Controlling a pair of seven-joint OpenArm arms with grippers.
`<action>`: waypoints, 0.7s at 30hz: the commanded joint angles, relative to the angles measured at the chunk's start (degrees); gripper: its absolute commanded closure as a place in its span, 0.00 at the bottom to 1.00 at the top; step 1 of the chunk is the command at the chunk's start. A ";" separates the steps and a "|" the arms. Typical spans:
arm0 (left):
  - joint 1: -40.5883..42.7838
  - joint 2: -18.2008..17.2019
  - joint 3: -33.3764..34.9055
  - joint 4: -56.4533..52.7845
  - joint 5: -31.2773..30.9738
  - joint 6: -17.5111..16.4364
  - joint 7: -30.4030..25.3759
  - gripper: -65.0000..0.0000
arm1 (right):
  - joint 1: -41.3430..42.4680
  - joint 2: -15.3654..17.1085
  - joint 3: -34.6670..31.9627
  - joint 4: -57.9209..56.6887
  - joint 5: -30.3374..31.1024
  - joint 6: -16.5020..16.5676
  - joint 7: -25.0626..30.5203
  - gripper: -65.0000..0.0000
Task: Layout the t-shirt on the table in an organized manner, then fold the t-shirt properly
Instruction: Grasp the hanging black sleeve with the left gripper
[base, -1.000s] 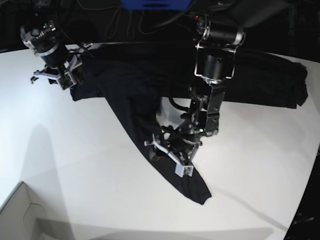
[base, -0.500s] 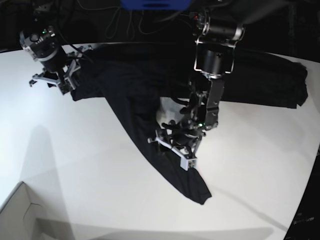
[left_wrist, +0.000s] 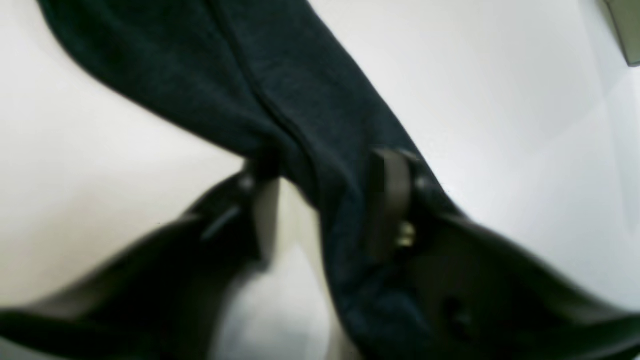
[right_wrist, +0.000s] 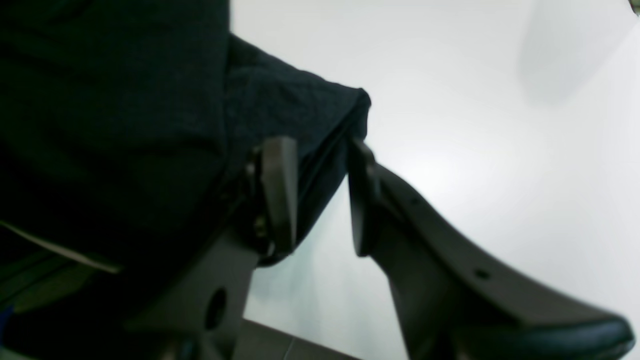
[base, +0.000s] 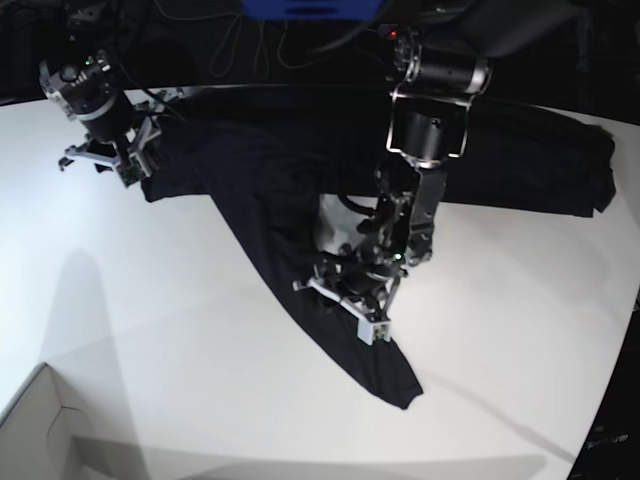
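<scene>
Fingers (left_wrist: 390, 200) of the left gripper (base: 348, 300) straddle a narrow band of the t-shirt (base: 290, 190), one on each side of a raised seam, but whether they already pinch it cannot be told from the blurred wrist view. Over at the far left, the right gripper (base: 108, 160) has its fingers (right_wrist: 280, 195) well above a bunched corner of the same cloth; a gap shows between them, with nothing held there.

Outward from both, the black garment lies as a long twisted strip across the white table (base: 180, 330): a wide dark mass along the far edge and a tongue running toward the near side, ending past the left gripper. A pale box (base: 40, 430) sits at the near left corner.

To lay the cloth out well, the left fingers likely need to bite the whole seam thickness, then draw away from the right arm's corner, low and slow, so the twist opens without dragging the bulk.
</scene>
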 joint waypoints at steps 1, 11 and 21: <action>-0.59 0.42 0.22 0.23 0.19 0.53 1.66 0.73 | 0.14 0.43 0.13 0.88 0.62 -0.47 1.08 0.71; -0.15 0.42 0.04 0.32 0.10 -0.08 2.19 0.90 | 0.05 0.34 0.13 0.88 0.62 -0.47 0.99 0.71; 4.68 0.42 -0.22 9.82 0.10 -3.77 3.33 1.00 | 0.14 0.25 0.13 0.88 0.62 -0.47 0.90 0.71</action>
